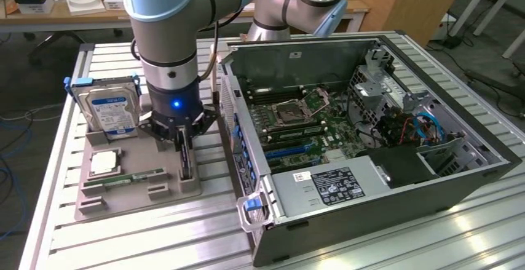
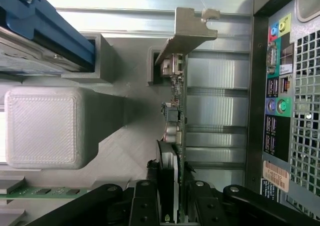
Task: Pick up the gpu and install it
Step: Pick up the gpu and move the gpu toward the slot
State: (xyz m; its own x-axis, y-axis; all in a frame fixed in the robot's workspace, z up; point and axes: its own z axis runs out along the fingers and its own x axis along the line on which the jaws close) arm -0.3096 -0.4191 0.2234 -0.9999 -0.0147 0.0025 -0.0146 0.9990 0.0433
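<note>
Claw (image 2: 172,172) clamps the gpu (image 2: 176,113), standing on edge, long axis level, metal bracket (image 2: 187,33) at its far end.

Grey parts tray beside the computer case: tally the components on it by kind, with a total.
Silver hard drive with blue label: 1
Square silver processor chip: 1
Narrow green RAM stick: 1
Thin green gpu card with silver bracket: 1
Total: 4

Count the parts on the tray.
4: hard drive upright, far end; CPU flat, nearer; RAM stick in front of it; gpu on edge in the gripper. Arm may hide more.
</note>
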